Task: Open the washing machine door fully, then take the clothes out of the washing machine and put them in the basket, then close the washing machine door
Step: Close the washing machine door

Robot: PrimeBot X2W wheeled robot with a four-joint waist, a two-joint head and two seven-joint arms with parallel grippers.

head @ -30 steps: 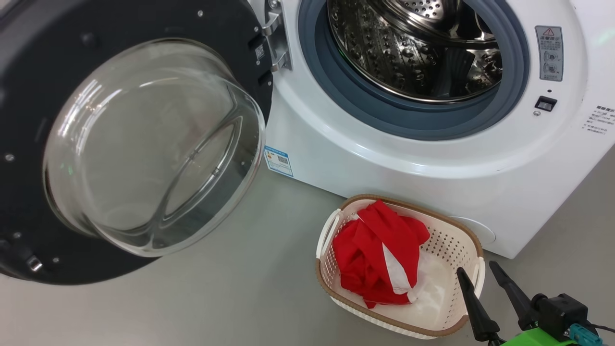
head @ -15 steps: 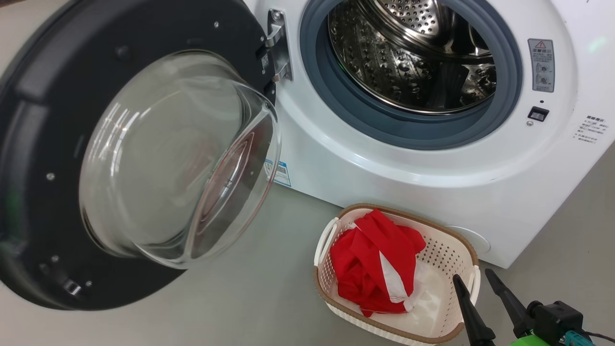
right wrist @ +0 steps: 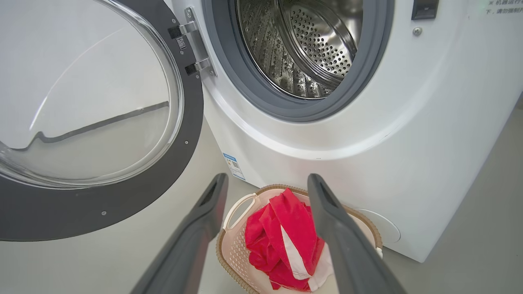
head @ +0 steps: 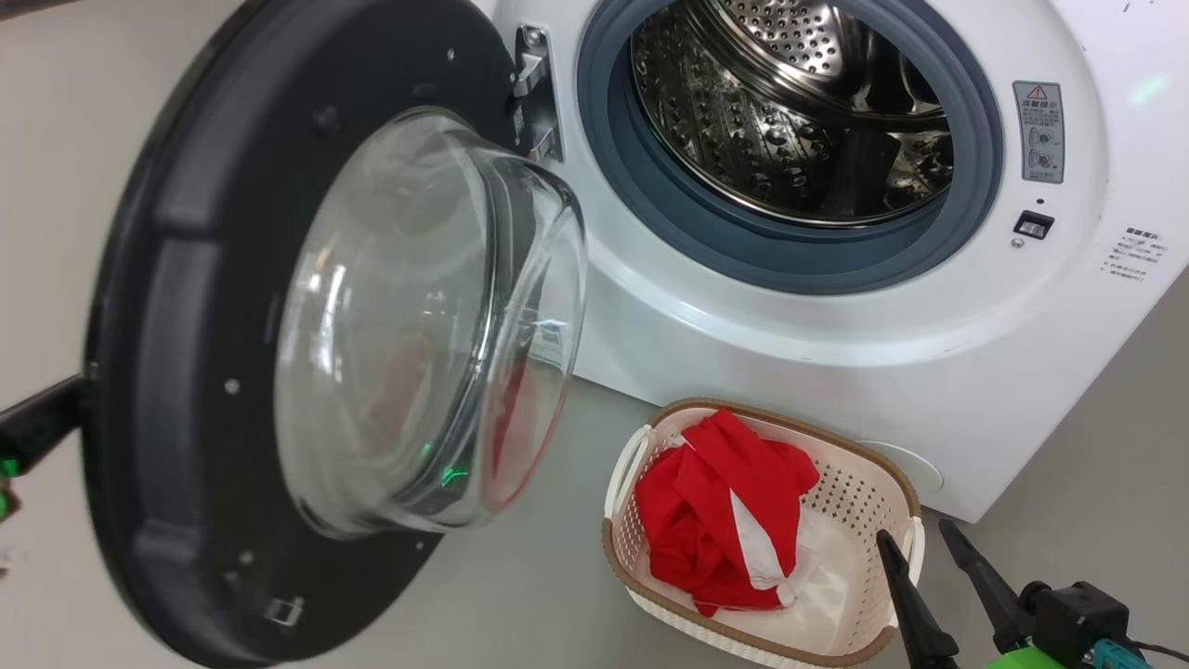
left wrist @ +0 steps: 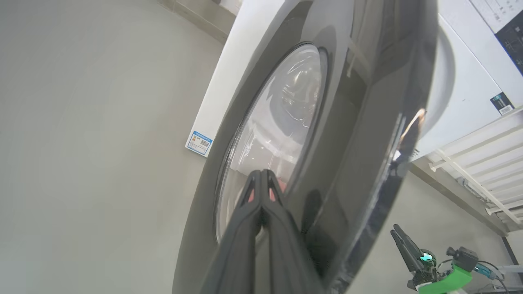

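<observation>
The washing machine stands open, and its steel drum looks bare inside. The washing machine door hangs half-swung on its left hinge, glass bowl facing the opening. My left gripper reaches in behind the door's outer edge. In the left wrist view it is shut, its tips against the door's glossy outer face. The red and white clothes lie in the basket on the floor before the machine. My right gripper is open beside the basket's right end, holding nothing.
Grey floor runs around the basket and under the door. A blue label is stuck low on the machine's front. A warning sticker and the door latch slot sit right of the opening.
The door has swung from nearly wide open toward the machine's opening. My left gripper has come into the head view at the far left. The right gripper, basket and clothes stay put.
</observation>
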